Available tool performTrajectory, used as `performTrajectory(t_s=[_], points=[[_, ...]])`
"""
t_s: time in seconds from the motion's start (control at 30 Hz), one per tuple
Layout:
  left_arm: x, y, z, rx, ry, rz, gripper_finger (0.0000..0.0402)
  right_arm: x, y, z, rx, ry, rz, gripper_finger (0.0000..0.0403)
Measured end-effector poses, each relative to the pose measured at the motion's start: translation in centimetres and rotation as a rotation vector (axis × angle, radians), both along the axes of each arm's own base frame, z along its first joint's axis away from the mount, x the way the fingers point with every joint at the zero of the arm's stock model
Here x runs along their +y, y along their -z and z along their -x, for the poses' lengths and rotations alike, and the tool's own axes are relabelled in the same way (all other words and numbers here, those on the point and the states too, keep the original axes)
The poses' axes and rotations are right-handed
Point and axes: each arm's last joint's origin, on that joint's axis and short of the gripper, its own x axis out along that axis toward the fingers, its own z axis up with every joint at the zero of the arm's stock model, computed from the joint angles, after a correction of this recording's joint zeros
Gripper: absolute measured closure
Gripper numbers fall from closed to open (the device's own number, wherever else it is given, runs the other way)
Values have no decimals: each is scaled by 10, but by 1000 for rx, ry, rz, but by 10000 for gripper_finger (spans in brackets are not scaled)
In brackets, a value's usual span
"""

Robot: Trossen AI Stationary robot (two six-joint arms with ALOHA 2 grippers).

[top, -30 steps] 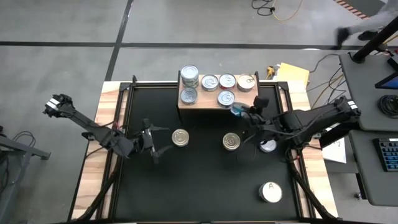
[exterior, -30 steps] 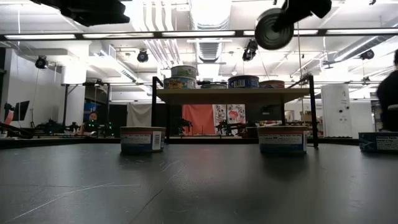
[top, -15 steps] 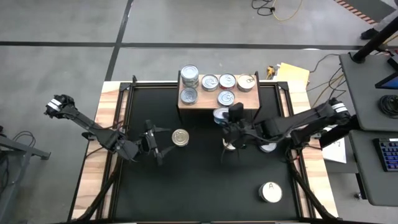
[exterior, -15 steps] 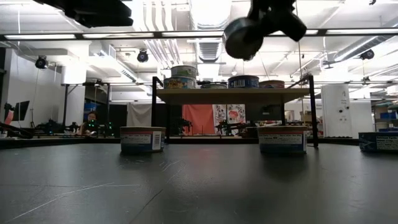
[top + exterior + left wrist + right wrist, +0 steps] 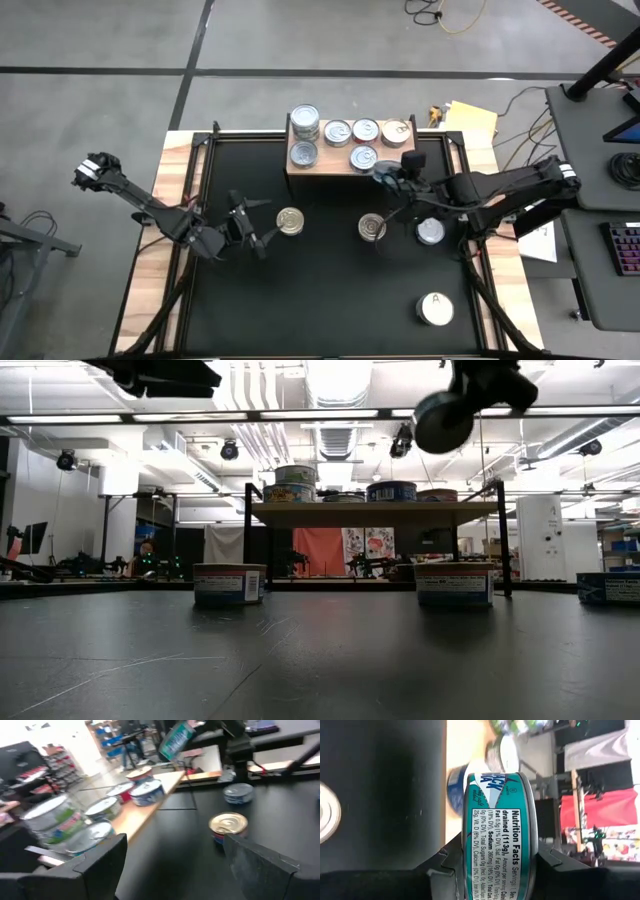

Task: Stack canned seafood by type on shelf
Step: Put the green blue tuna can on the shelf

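Black tabletop (image 5: 320,300) fills the scene, with a workshop behind it. Nearest, at five o'clock, a white-topped tin (image 5: 435,309) waits alone, likely a type of its own. Toward the middle sit a gold-topped tin (image 5: 291,221), another tin (image 5: 372,228) and a silver tin (image 5: 431,232), apart from one another, still to be sorted. The left gripper (image 5: 252,227) hovers released at nine o'clock, just beside the gold-topped tin, seemingly lined up to take it next. The right gripper (image 5: 388,178) is clenched on a teal-labelled can (image 5: 499,837), held on edge in the air near the shelf's front right corner, probably so it can be turned flat onto a matching tin. Farthest, at twelve o'clock, the wooden shelf (image 5: 325,165) carries seven tins, two of them in one stack (image 5: 305,122).
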Motion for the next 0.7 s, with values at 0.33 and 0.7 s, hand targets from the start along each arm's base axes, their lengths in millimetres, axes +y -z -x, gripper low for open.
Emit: performTrajectory(t_s=[0.33,0.7], points=[[-1,-20,-3,-19,-18,-25,86,-4,36,9,105,82,38,282],[-1,-35,-4,1,-19,-93,86,-19,57,13,123,178,34,282]])
